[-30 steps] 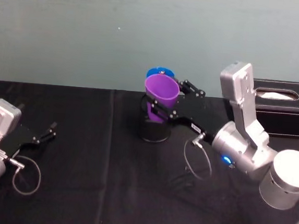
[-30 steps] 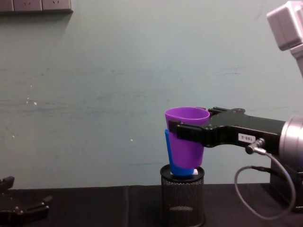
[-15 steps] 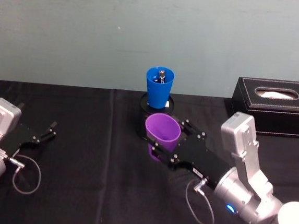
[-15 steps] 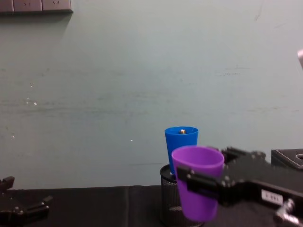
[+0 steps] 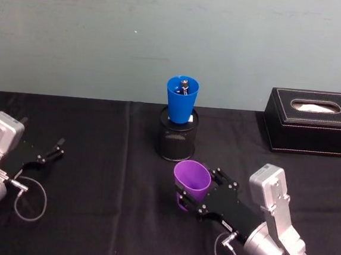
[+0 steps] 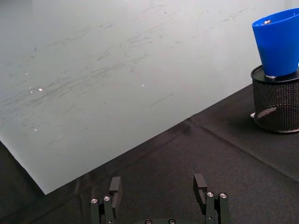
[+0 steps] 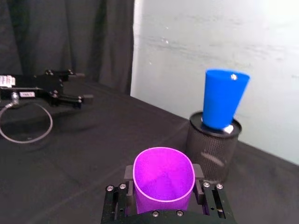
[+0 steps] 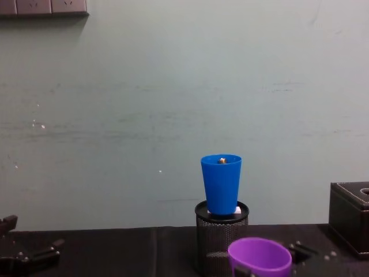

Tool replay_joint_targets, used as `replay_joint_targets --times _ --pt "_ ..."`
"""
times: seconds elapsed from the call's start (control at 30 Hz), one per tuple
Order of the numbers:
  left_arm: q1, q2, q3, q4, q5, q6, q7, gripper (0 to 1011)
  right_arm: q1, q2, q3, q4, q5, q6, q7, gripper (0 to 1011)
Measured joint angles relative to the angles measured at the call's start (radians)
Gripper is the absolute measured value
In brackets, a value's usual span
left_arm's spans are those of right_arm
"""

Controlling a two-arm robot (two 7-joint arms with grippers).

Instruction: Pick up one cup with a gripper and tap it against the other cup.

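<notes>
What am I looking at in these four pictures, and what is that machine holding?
It is a robot with two arms, each ending in a two-fingered claw. One picture comes from a camera on its head, one from its chest, and one from each wrist. The right gripper is shut on a purple cup, held upright low over the black table. A blue cup stands on top of a black mesh pen holder farther back; the two cups are apart. The left gripper lies open and idle at the left. A black tissue box sits at the right.

Silver arms, black grippers, looped grey cables, blue light
</notes>
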Motion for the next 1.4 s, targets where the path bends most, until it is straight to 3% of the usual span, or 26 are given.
replay_joint_targets --times 0.4,1.0,1.4 --pt "0.000 0.000 0.000 0.000 0.000 0.000 0.000 1000 0.006 -0.046 0.029 0.079 0.010 -0.049 0.007 726" --pt "0.000 0.000 0.000 0.000 0.000 0.000 0.000 1000 0.061 -0.091 0.021 0.165 -0.006 -0.051 0.015 726" --pt "0.000 0.000 0.000 0.000 0.000 0.000 0.000 1000 0.069 -0.099 0.021 0.184 -0.022 -0.056 0.010 726"
